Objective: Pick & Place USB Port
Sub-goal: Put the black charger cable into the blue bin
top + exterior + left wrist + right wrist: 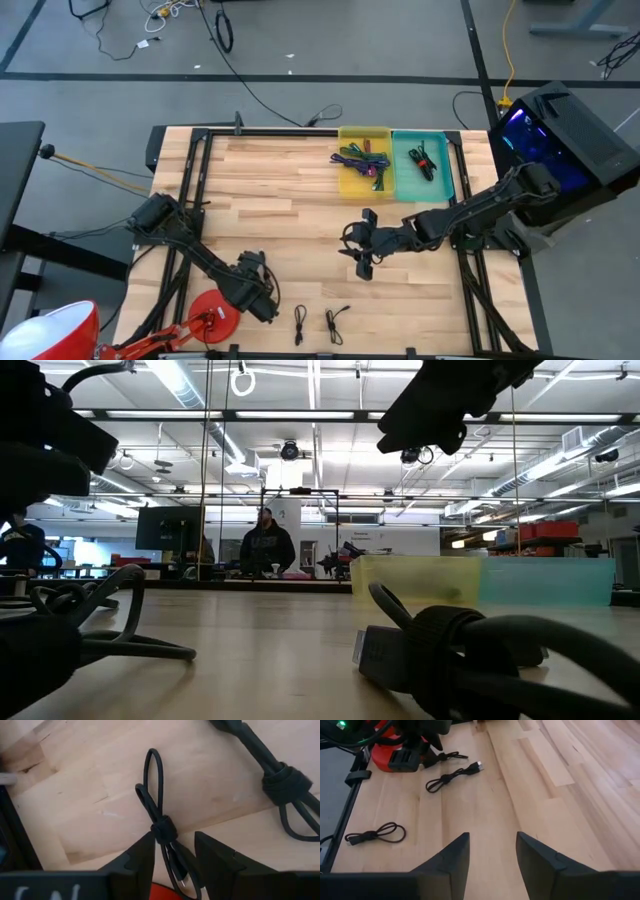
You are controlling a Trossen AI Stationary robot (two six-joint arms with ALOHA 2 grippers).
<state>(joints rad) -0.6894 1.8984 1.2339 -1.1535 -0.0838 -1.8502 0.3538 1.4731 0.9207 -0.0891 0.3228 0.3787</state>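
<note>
Several small black USB cables, each bundled with a band, lie near the table's near edge. One bundled cable runs between the fingers of my open left gripper, low at the near left. Its loop points away from the gripper, and its plug end shows over a red base. Two more cables lie just to the right. My open right gripper hovers over the middle of the table with nothing in it. My left gripper has one finger on each side of the cable's band, coming at it from above and lying across the cable. I cannot tell whether the fingers touch the band.
A yellow bin and a teal bin stand at the far edge, each holding bundled cables. A red lamp base sits by the left gripper. Black frame rails run along the table's sides. Bare wood lies between the arms.
</note>
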